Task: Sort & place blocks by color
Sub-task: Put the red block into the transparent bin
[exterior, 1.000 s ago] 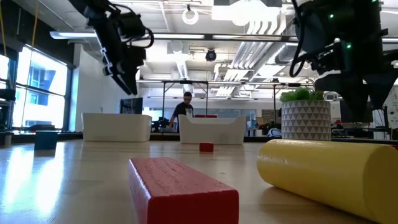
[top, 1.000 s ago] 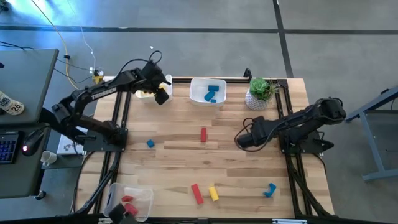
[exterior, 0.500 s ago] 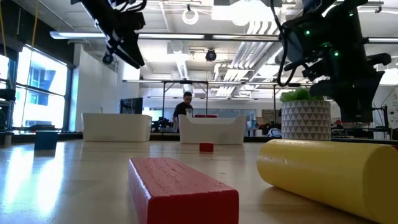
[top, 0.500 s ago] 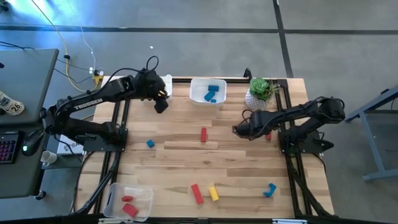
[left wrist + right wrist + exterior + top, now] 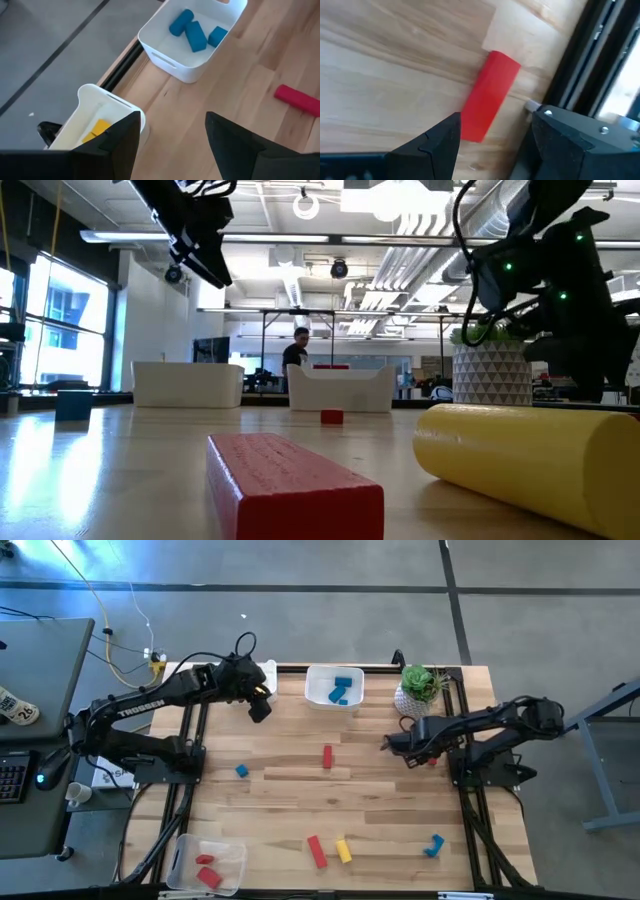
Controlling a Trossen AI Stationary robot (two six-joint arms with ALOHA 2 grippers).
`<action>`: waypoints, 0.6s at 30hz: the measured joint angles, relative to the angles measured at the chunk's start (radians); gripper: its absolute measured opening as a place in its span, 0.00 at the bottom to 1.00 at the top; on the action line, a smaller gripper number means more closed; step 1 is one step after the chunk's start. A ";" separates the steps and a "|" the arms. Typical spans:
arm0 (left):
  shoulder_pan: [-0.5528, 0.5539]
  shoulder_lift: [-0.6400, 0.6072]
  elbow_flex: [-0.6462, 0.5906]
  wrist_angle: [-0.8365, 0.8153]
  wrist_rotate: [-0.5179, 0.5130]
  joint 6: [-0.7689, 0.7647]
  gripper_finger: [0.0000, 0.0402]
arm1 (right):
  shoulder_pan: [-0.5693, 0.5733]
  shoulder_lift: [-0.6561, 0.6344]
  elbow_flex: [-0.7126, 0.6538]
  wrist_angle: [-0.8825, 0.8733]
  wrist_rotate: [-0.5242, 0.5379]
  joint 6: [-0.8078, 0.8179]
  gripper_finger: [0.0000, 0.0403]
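Note:
Blocks lie scattered on the wooden table: a red bar (image 5: 327, 756) mid-table, a blue cube (image 5: 241, 770), and a red bar (image 5: 316, 851), a yellow piece (image 5: 344, 850) and a blue curved piece (image 5: 433, 845) near the front. Another red block (image 5: 490, 102) lies flat beside the right arm's frame. My right gripper (image 5: 416, 750) hangs open just above it, pointing steeply down, one finger on each side in the right wrist view. My left gripper (image 5: 258, 706) is open and empty, raised above the table beside the far-left bin (image 5: 95, 125) that holds a yellow piece.
A white bin (image 5: 333, 687) with blue blocks stands at the far middle. A bin (image 5: 208, 865) with red blocks sits at the near left corner. A potted plant (image 5: 418, 688) stands far right, close to the right arm. The black frame rail (image 5: 580, 60) runs beside the red block.
My left gripper has risen and drawn back a little from over the far-left bin toward the near edge, staying open. My right gripper has swung toward the table's right edge and sunk, turning at the wrist, until it hangs over the red block by its frame, still open.

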 joint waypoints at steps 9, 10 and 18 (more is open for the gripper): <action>0.000 0.000 0.000 0.000 -0.001 -0.006 0.53 | -0.086 -0.096 -0.096 0.137 0.006 -0.030 0.57; 0.000 0.000 0.000 0.000 -0.001 -0.006 0.53 | -0.099 -0.102 -0.110 0.169 0.001 -0.048 0.57; 0.000 0.000 0.000 0.000 -0.001 -0.006 0.53 | -0.190 -0.107 -0.187 0.256 -0.037 -0.111 0.57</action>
